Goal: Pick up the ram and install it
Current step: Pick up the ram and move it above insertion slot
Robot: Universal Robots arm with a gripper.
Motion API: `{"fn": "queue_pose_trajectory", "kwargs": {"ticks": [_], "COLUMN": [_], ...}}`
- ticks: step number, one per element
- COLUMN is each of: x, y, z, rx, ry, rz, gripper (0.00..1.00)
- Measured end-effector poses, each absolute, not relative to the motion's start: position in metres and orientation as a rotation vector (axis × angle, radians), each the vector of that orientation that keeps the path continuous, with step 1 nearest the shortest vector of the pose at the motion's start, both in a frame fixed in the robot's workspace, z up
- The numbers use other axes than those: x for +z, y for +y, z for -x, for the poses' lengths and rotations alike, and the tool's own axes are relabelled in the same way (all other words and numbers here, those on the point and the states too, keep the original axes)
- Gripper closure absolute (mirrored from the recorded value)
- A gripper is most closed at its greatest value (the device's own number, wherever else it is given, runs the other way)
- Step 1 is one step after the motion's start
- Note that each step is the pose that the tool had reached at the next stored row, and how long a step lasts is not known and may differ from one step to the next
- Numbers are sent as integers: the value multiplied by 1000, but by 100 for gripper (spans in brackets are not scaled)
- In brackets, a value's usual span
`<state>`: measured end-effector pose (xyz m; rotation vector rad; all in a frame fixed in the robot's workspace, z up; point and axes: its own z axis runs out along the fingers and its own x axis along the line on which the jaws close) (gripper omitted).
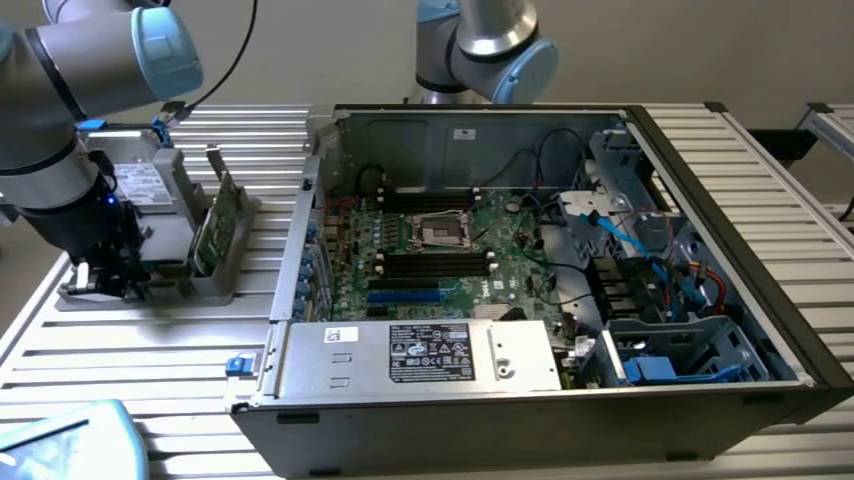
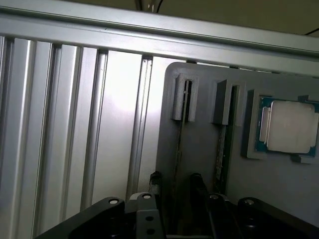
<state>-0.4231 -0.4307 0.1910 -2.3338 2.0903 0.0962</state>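
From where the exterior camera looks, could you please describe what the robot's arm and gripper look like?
The arm is made of thick, round silver-grey segments with light-blue caps at the joints, and a thin black cable trails beside it. A small blue light glows near the wrist. The gripper is black, with a screw-studded body and two slim fingers.

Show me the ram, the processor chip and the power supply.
ram (image 2: 179, 149), wrist view, its thin edge, midway along.
processor chip (image 2: 288, 127), wrist view, middle of silver lid.
power supply (image 1: 430, 352), exterior view, its black label.
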Motion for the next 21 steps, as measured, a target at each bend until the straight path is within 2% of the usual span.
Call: {"fn": "queue_pose_trajectory", "kwargs": {"ticks": [13, 15, 17, 18, 19, 21], "x": [191, 191, 191, 191, 191, 191], "y": [-431, -431, -431, -431, -431, -431], "z": [423, 423, 423, 423, 423, 423], "rx": [97, 97, 97, 97, 97, 97], "ry": [2148, 2150, 2152, 2154, 2155, 2157], "rz": [2277, 2275, 2273, 2272, 2270, 2268], "gripper": [63, 65, 78, 78, 84, 85]}}
